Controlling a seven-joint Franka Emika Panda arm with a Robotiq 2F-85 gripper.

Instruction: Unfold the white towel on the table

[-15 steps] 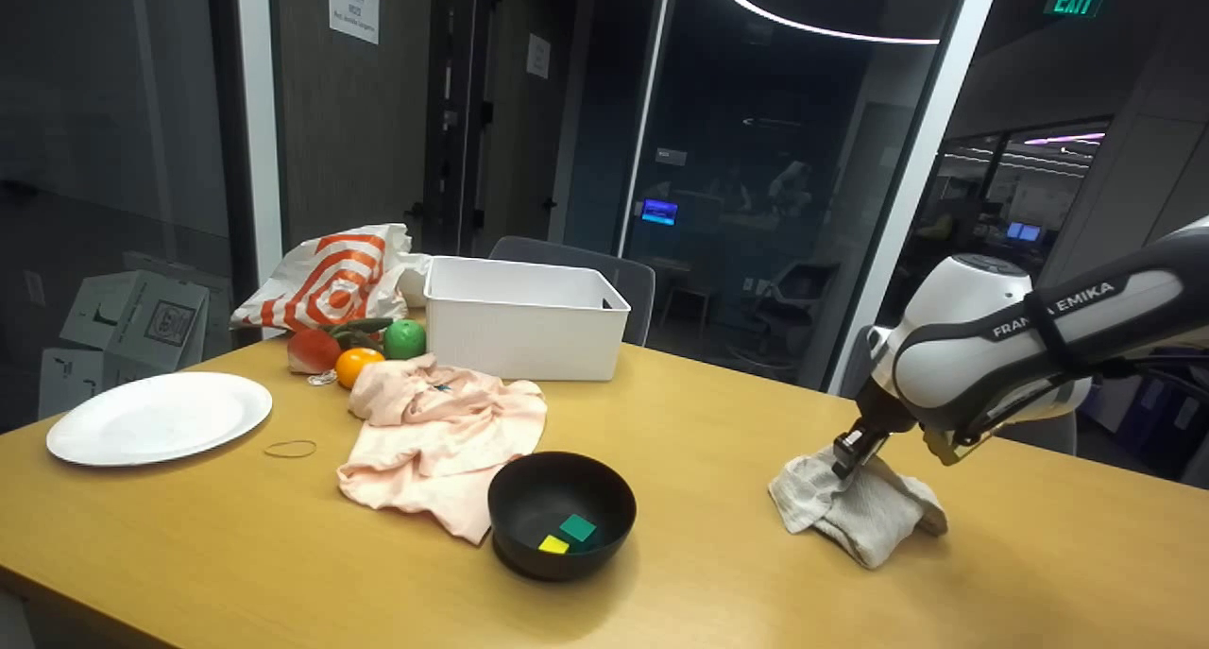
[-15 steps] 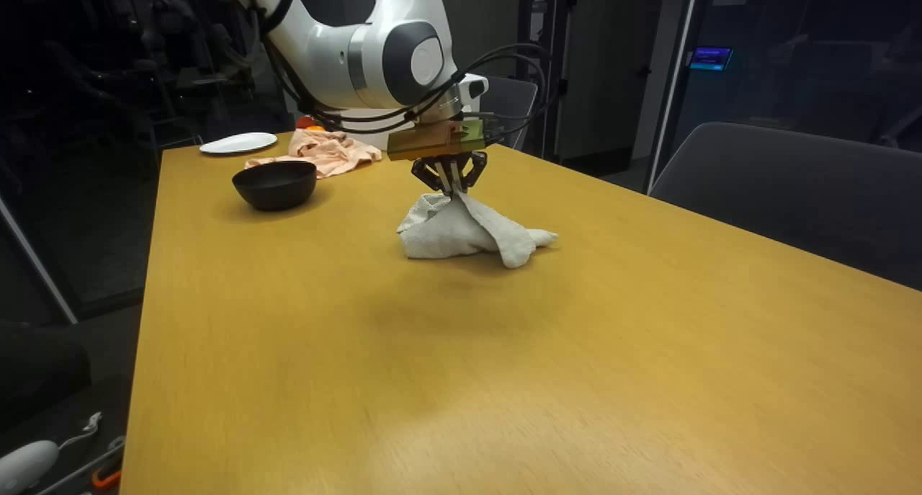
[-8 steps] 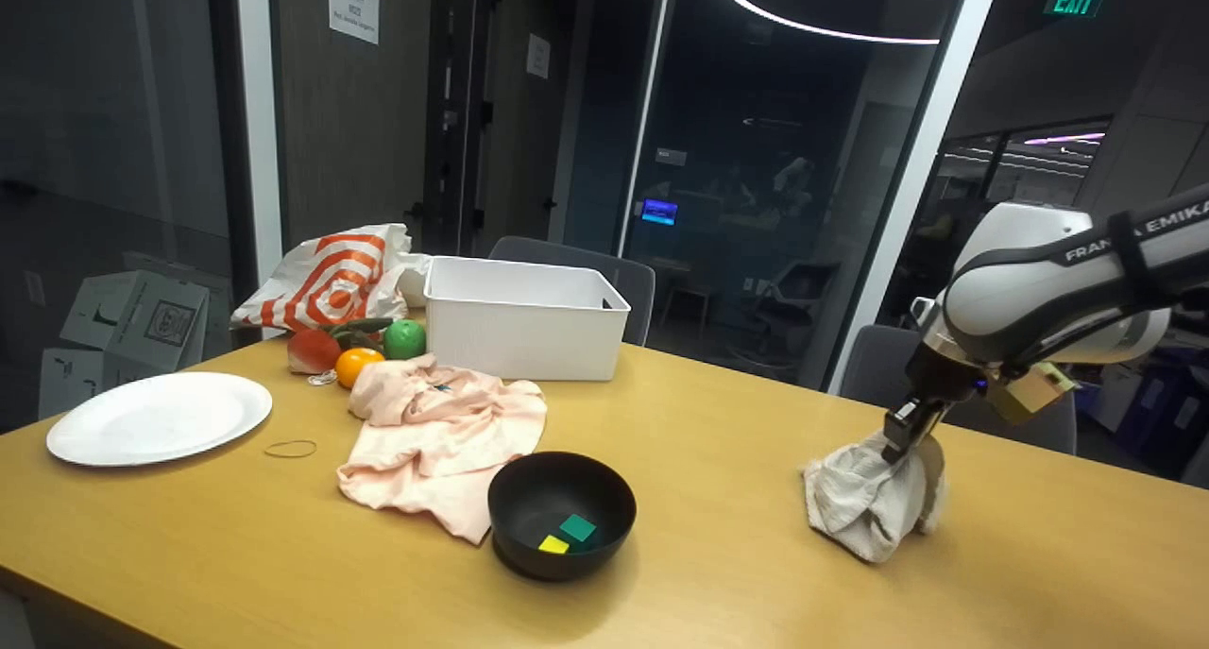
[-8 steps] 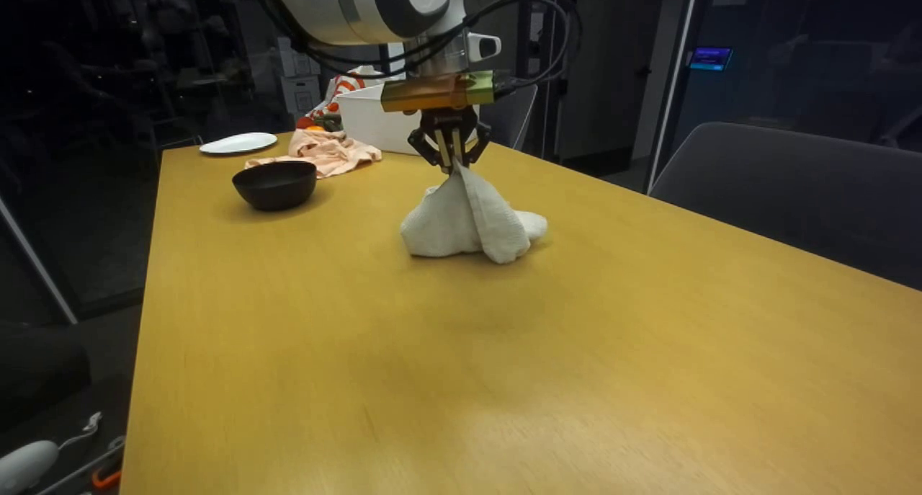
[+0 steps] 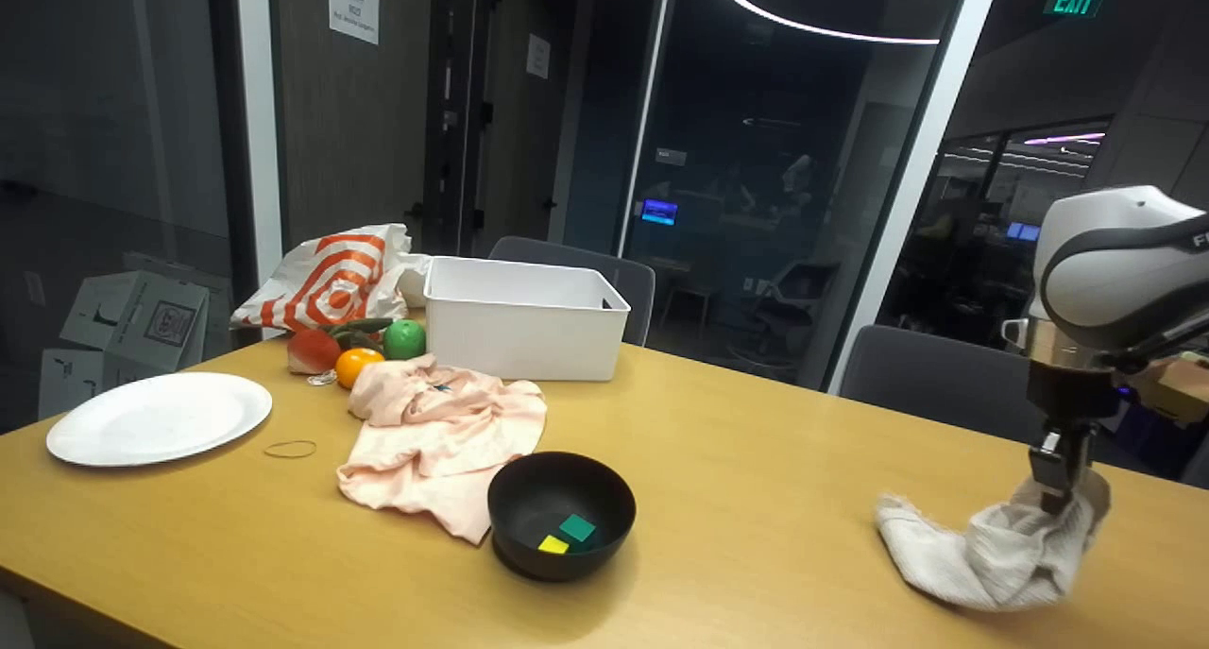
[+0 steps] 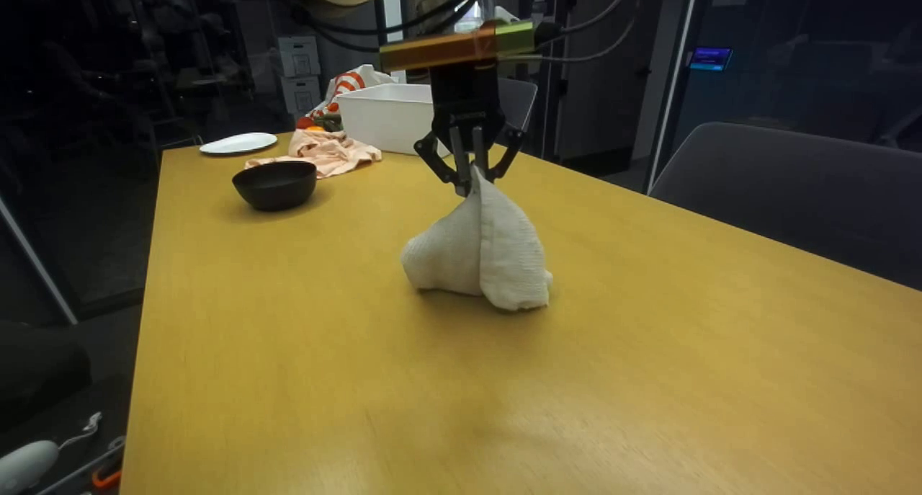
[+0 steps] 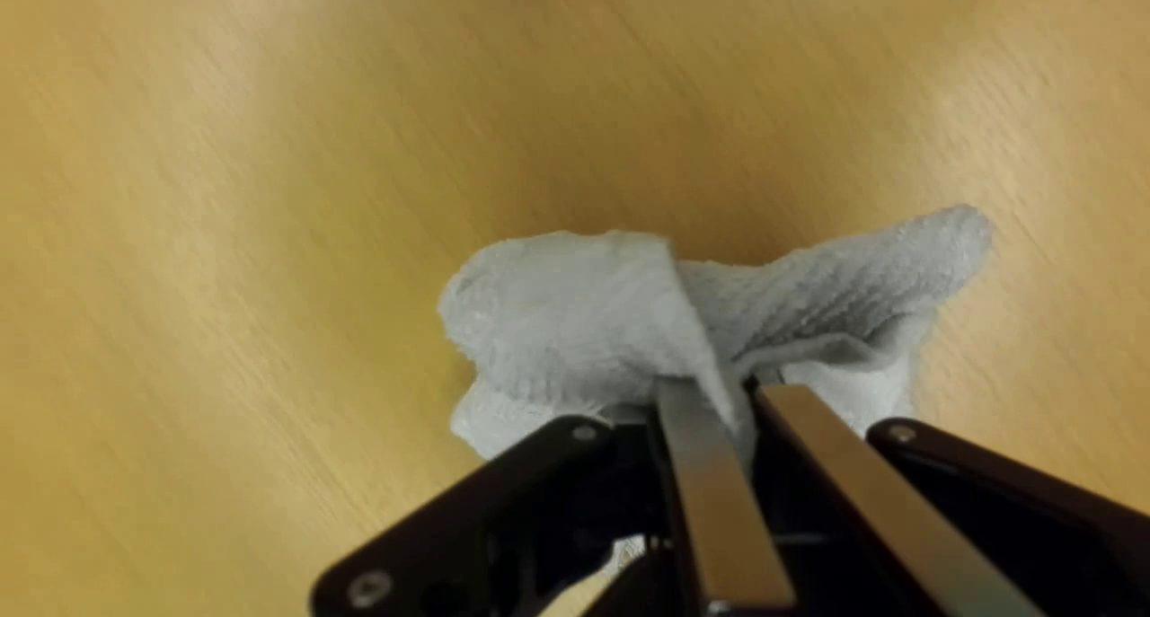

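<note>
wrist view: my pincer [image 7: 731, 403] is clamped on the white towel [image 7: 575, 316], its two fingers [image 7: 714, 491] close together with a raised fold of the cloth between them. below my grip the towel bunches over the counter [image 7: 225, 195], a rounded flap spreading to the left of this view and a narrower rolled end reaching out to the right.

in an exterior view i see the gripped part drawn up into a peak, with two lobes sloping down from it toward the counter; whether the whole lower edge touches, i cannot tell. in both exterior views the towel is well apart from the black bowl [image 5: 524, 498]. a green piece [image 5: 577, 528] and a yellow piece [image 5: 553, 544] lie inside the bowl.

just beside the bowl is a crumpled pinkish-cream cloth [image 5: 444, 441]. near that cloth i have a white bin [image 5: 519, 337], a round green thing [image 5: 405, 339], a round orange thing [image 5: 359, 367] and a red-and-white bag [image 5: 331, 276]. a white plate [image 5: 161, 418] lies flat on the counter. a dark chair [image 6: 785, 192] stands alongside it.
</note>
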